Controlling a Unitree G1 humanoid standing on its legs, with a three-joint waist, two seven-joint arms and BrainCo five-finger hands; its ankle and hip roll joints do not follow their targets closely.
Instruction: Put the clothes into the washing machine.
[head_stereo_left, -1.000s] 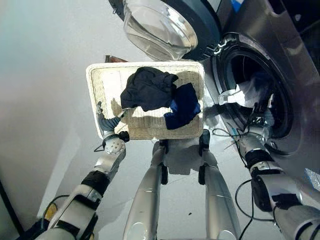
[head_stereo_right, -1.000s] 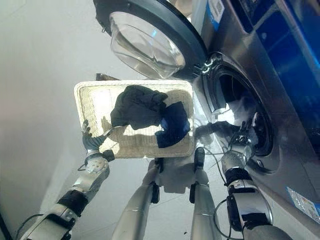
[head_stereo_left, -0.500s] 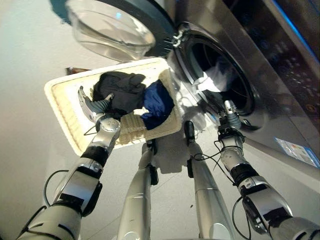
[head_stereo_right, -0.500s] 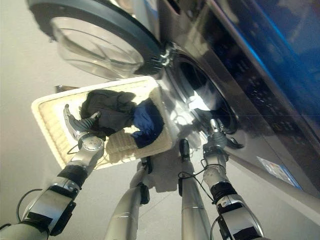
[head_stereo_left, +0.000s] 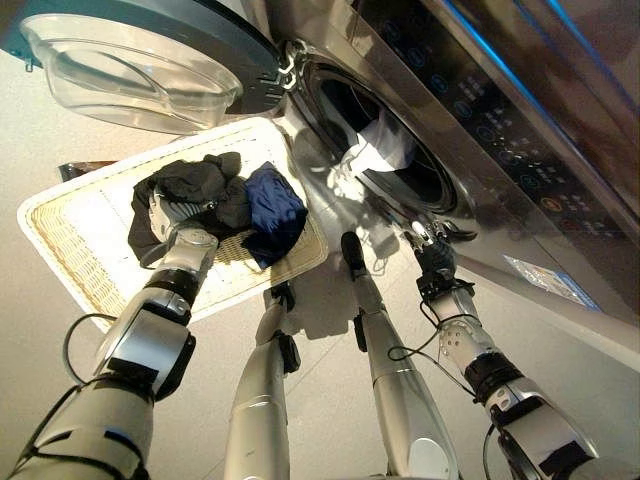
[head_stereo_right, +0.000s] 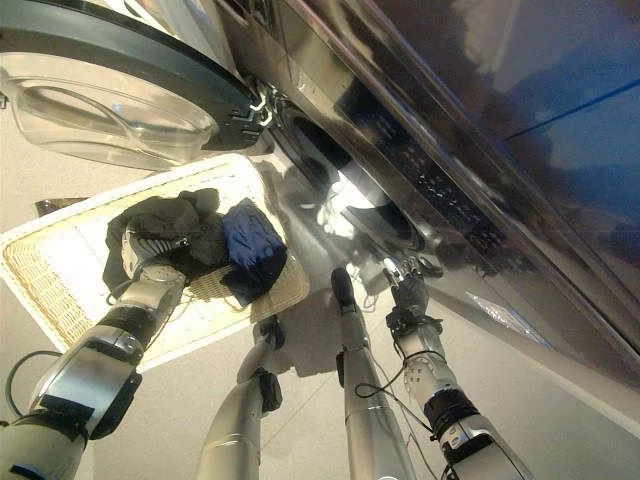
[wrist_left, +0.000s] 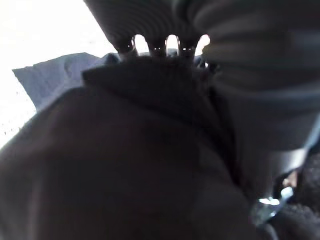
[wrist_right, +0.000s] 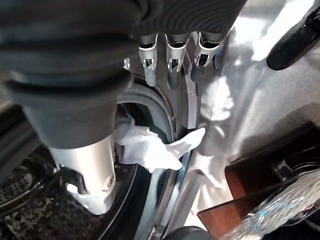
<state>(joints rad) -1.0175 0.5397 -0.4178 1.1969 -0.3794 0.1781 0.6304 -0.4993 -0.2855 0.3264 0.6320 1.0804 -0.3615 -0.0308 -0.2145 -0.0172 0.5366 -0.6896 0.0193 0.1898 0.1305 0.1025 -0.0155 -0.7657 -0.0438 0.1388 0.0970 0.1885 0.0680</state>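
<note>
Right now my left hand (head_stereo_left: 172, 215) is down in the white woven basket (head_stereo_left: 70, 235), buried in the dark grey garment (head_stereo_left: 195, 183) that lies bunched at the basket's middle. From my left wrist view, that dark cloth (wrist_left: 125, 165) fills the space in front of my hand but my fingertips show above it, so I can tell that they are spread open and not closed on the fabric. Touching the grey garment on the machine's side is a navy blue garment (head_stereo_left: 272, 208), crumpled and draped toward the basket's near rim. Both pieces are in the basket, which sits on the pale floor (head_stereo_left: 330, 400) just beside the washing machine (head_stereo_left: 520, 120).

My right hand (head_stereo_left: 432, 243) hangs at the rim of the machine's round drum opening (head_stereo_left: 370, 130), with its fingers relaxed and spread, holding nothing. In my right wrist view the fingers (wrist_right: 171, 62) point straight out past the grey rubber seal (wrist_right: 155, 107) of the opening, apart from it. A white cloth (head_stereo_left: 378, 148) lies inside the drum, one corner of it spilling over the seal and out of the opening. The machine's door (head_stereo_left: 140, 60), with its clear domed window, stands swung open above the far end of the basket.
</note>
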